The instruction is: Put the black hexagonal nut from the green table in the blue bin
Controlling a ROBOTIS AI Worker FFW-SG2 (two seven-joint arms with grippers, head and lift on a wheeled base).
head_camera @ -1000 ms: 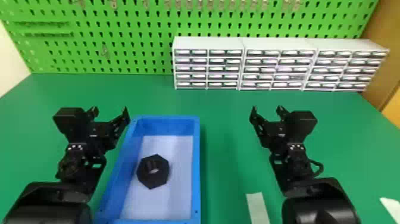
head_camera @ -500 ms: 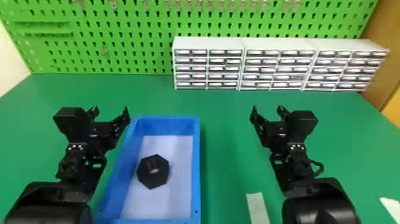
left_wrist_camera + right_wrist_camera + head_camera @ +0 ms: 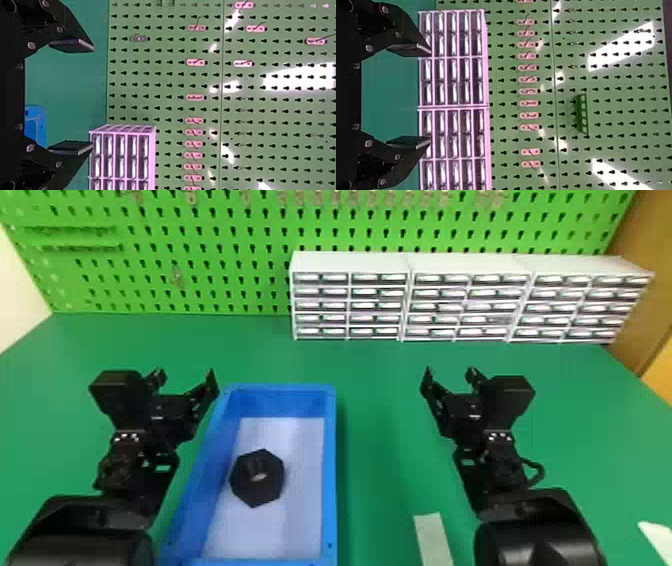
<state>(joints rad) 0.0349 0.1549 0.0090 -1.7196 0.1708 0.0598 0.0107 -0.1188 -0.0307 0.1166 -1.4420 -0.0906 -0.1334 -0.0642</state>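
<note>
Inside the blue bin (image 3: 330,470) lies the black hexagonal nut (image 3: 250,492), on its pale floor. Around the bin stretches the green table (image 3: 380,390); beyond it stand white drawer units (image 3: 350,263) and a green pegboard (image 3: 225,240). Left of it is the left gripper (image 3: 185,376), right of it the right gripper (image 3: 450,375), each with fingers spread apart.

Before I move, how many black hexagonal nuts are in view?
1: the black hexagonal nut, inside the blue rectangular bin, nearer its left wall. Others may be hidden behind the left arm or right arm.
</note>
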